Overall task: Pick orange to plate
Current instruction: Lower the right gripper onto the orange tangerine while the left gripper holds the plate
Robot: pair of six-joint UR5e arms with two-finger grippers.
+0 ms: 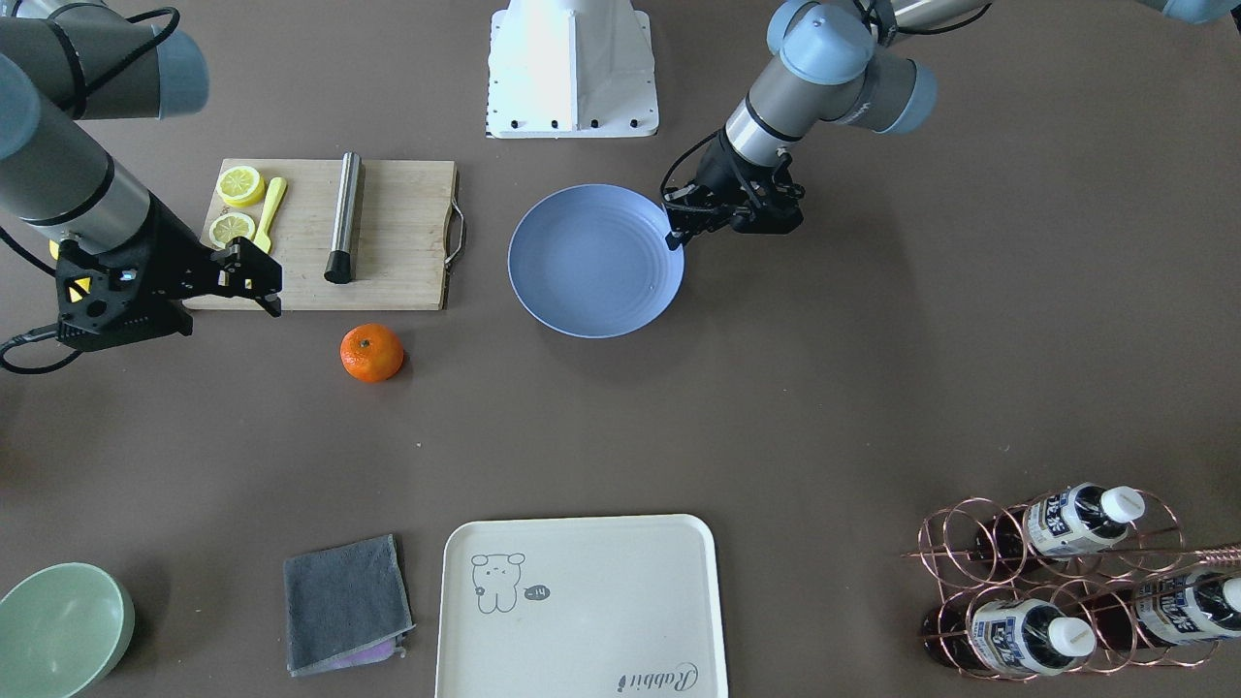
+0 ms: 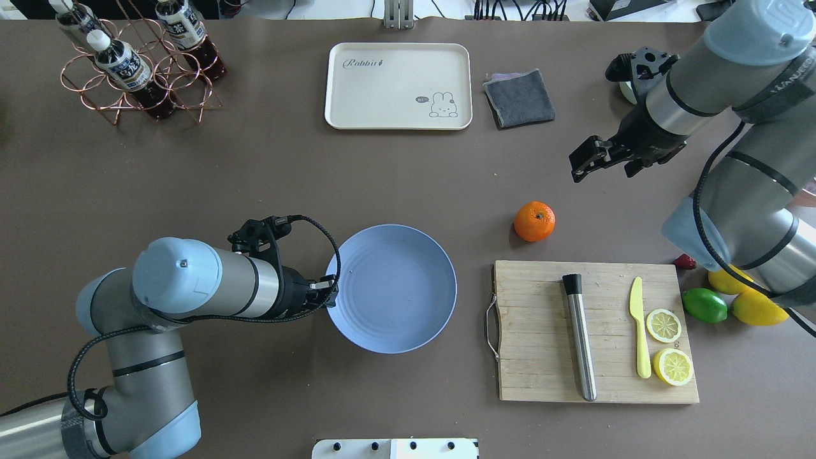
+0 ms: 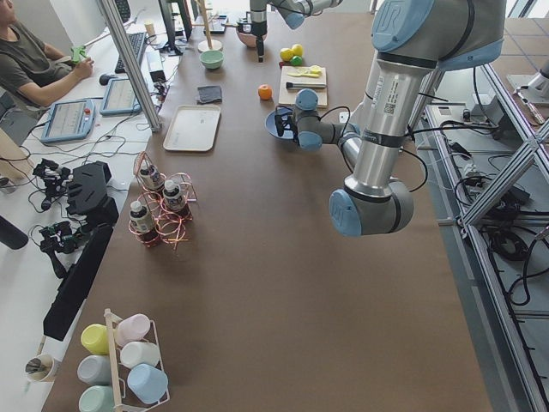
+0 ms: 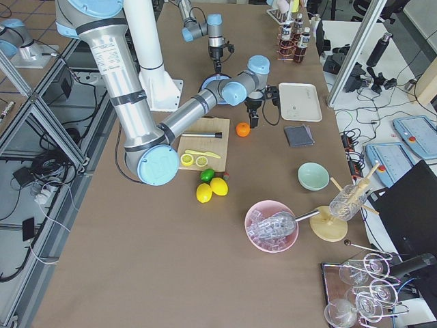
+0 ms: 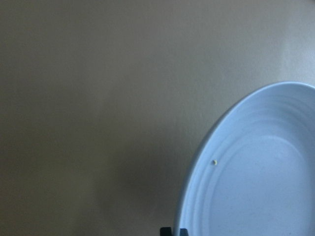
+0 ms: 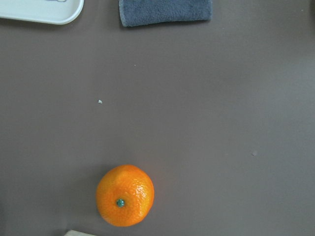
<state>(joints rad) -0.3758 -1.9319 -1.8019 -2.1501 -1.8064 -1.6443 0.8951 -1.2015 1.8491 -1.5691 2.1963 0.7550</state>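
- Overhead exterior: orange (image 2: 534,221) on bare table, right of plate (image 2: 395,287) and apart from it, just off far-left corner of cutting board (image 2: 542,331); right gripper (image 2: 580,162) raised, beyond and to the right of the fruit, jaws spread, nothing held; left gripper (image 2: 330,291) at the plate's left rim.
- Exterior front-facing: same layout, mirrored. Fingers of right gripper (image 1: 262,276) visibly apart, short of orange (image 1: 371,352). Plate (image 1: 591,262) empty, left gripper (image 1: 676,230) at its edge.
- Exterior left: orange (image 3: 265,91) small and far down the table, near the board; too small for anything on either gripper's opening.
- Exterior right: right gripper (image 4: 254,123) pointing down, close beside orange (image 4: 242,128) in this line of sight; height gap not readable, jaw state not judged from here.
- Left wrist-mounted: left gripper (image 5: 173,231) tips pressed nearly together at bottom edge, right by rim of plate (image 5: 256,187); contact with rim not resolvable.
- Right wrist-mounted: orange (image 6: 125,195) low-left in frame, stem dimple up, not centred; no fingers in frame, consistent with a wide spread. Towel (image 6: 165,11) and tray (image 6: 39,10) along top edge.
- Step, as judged: approach to the pick, grasp not yet made. Next: centre right gripper over the fruit, descend with jaws straddling it, close gently (round, likely to roll if nudged), lift, carry across to plate, clear of the left gripper at the rim.
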